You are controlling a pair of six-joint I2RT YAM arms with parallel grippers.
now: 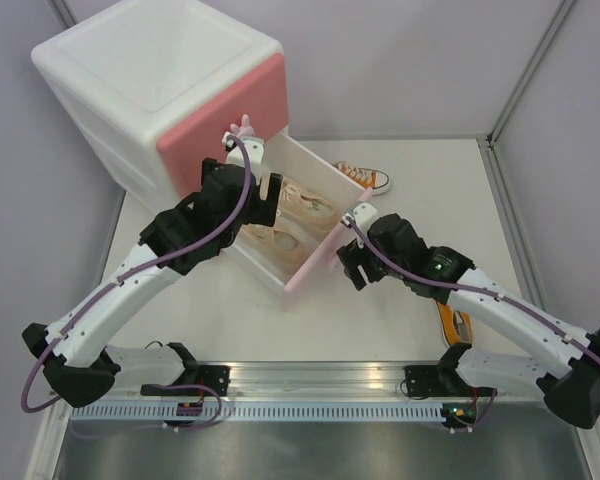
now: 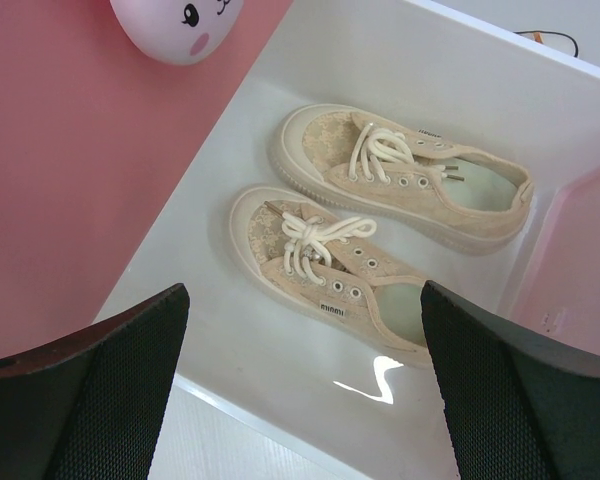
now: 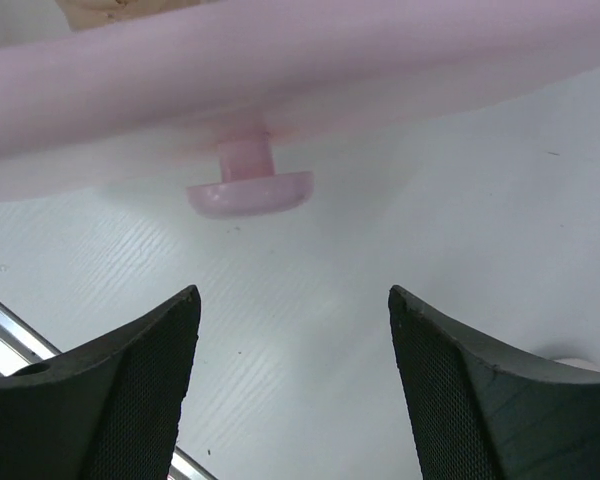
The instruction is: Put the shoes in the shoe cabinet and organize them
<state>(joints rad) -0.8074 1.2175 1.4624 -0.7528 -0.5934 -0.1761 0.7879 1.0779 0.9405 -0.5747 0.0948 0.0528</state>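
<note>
The shoe cabinet (image 1: 160, 90) stands at the back left with its lower drawer (image 1: 305, 165) pulled out. Two cream shoes (image 2: 405, 175) (image 2: 325, 265) lie side by side on the drawer floor, toes toward the cabinet. My left gripper (image 2: 302, 290) (image 1: 270, 195) hangs open above them, holding nothing. One orange shoe (image 1: 365, 177) lies on the table behind the drawer. Another orange shoe (image 1: 450, 322) shows only partly under my right arm. My right gripper (image 3: 293, 295) (image 1: 352, 262) is open and empty, above the table just in front of the pink drawer front (image 3: 300, 70).
A white bunny knob (image 2: 180, 25) sits on the upper pink drawer front (image 1: 225, 110). A small pink knob sticks out from the drawer front, close ahead of my right fingers. Grey walls enclose the table; a metal rail (image 1: 310, 385) runs along the near edge.
</note>
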